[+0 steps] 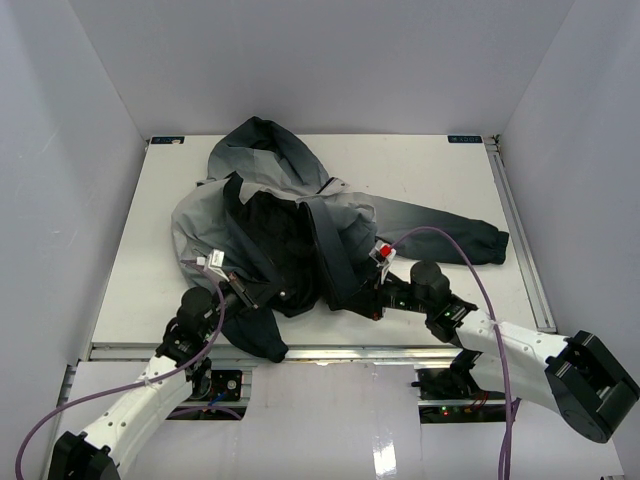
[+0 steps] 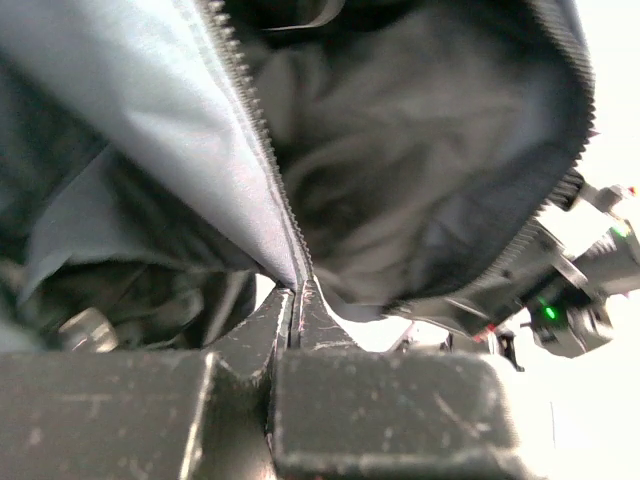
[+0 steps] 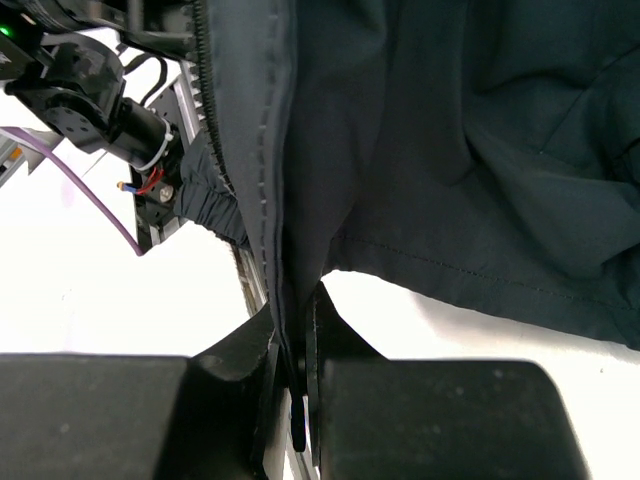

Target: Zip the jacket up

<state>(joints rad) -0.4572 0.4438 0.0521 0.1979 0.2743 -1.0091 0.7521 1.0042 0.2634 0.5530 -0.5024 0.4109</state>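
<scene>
Only writing: small dark far-right sticker (image 1: 465, 138) on table (image 1: 430, 180) rim, plus its twin far-left, both too small to read. Jacket (image 1: 290, 220) lies open mid-table, hood at far side, one sleeve (image 1: 450, 230) stretched right. L gripper (image 2: 296, 300) pinched tight on edge w/ zipper teeth (image 2: 255, 140), near-left. R gripper (image 3: 298, 335) clamped on opposite front edge, near-centre. Zip slider can't be made out. Fingertips lost in dark fabric in top view.

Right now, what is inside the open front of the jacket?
Inside the jacket only its black lining shows, with zipper teeth along the open edge. Whether anything lies beneath the folds is hidden by the cloth.
</scene>
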